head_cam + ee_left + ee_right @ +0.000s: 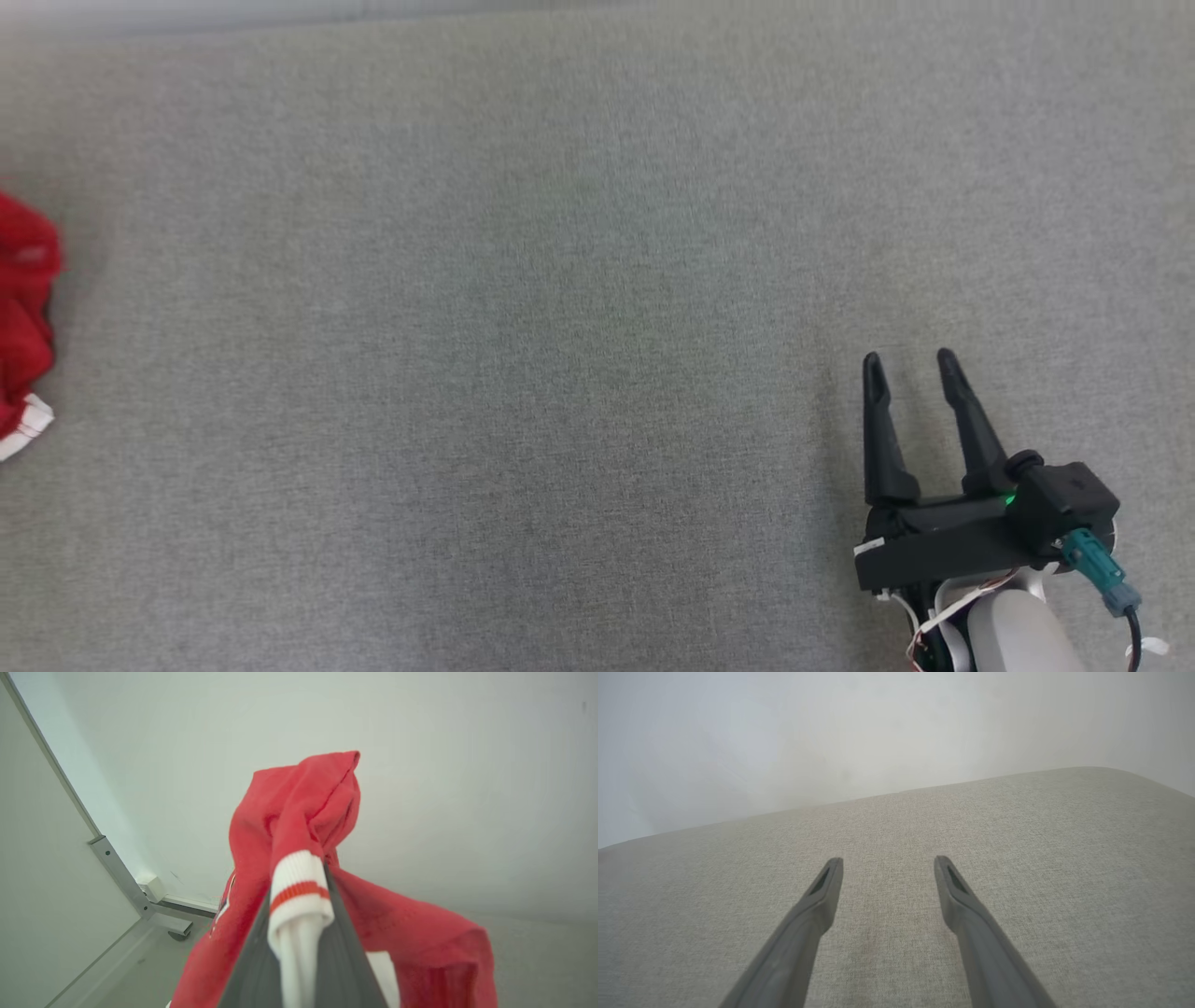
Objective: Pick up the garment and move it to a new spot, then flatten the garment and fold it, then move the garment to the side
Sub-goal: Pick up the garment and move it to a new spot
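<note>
The garment (299,812) is red with a white ribbed cuff carrying a red stripe. In the left wrist view my left gripper (299,877) is shut on that cuff, and the red cloth bunches above the fingers and drapes down either side of them. A small part of the garment (23,308) shows at the far left edge of the head view, on the grey fabric surface (560,327). My right gripper (910,359) stands open at the lower right of the head view, nothing between its fingers. The right gripper (887,861) hovers just over the bare surface (1017,835).
A pale wall lies beyond the surface's far edge. In the left wrist view a metal frame post (121,877) with a foot stands on the floor to the left.
</note>
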You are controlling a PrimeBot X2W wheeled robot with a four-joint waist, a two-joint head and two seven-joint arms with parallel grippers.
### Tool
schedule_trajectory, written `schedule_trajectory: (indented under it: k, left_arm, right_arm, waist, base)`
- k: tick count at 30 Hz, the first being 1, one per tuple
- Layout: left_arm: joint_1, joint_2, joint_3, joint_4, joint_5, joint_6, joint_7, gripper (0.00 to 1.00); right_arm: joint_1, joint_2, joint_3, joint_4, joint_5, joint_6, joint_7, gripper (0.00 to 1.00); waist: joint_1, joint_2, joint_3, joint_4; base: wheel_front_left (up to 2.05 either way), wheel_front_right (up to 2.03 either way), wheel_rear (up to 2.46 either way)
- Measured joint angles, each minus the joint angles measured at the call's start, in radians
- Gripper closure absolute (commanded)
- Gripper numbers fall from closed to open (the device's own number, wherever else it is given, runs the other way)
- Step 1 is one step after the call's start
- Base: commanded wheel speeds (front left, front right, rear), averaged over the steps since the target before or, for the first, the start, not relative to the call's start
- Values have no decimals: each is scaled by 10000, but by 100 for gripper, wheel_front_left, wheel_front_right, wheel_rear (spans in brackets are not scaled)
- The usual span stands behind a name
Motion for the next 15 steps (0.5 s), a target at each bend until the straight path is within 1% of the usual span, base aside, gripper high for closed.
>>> schedule_trajectory:
  k: [4, 8, 11, 15]
  left_arm:
    - [-378, 8, -251, -545, 217, -104, -174, 100]
    - [-775, -59, -640, -1563, 389, -176, -100, 100]
    - [-942, -211, -1003, -2587, 560, -81, 249, 100]
    - [-1025, -546, -1509, -3883, 782, 79, 857, 100]
  right_arm:
    - [82, 2, 52, 77, 134, 0, 0, 0]
    - [198, 0, 128, 146, 357, 0, -2, 0]
    - [235, 0, 215, 205, 545, 0, -10, 0]
    - [333, 2, 309, 267, 802, 0, -25, 0]
  waist:
    - [0, 0, -314, 18]
    - [-1, 0, -724, -38]
    - [-1, -1, -956, -210]
    - [-1, 0, -1148, -628]
  base:
    - [0, 0, 0]
    - [0, 0, 0]
    - [0, 0, 0]
    - [0, 0, 0]
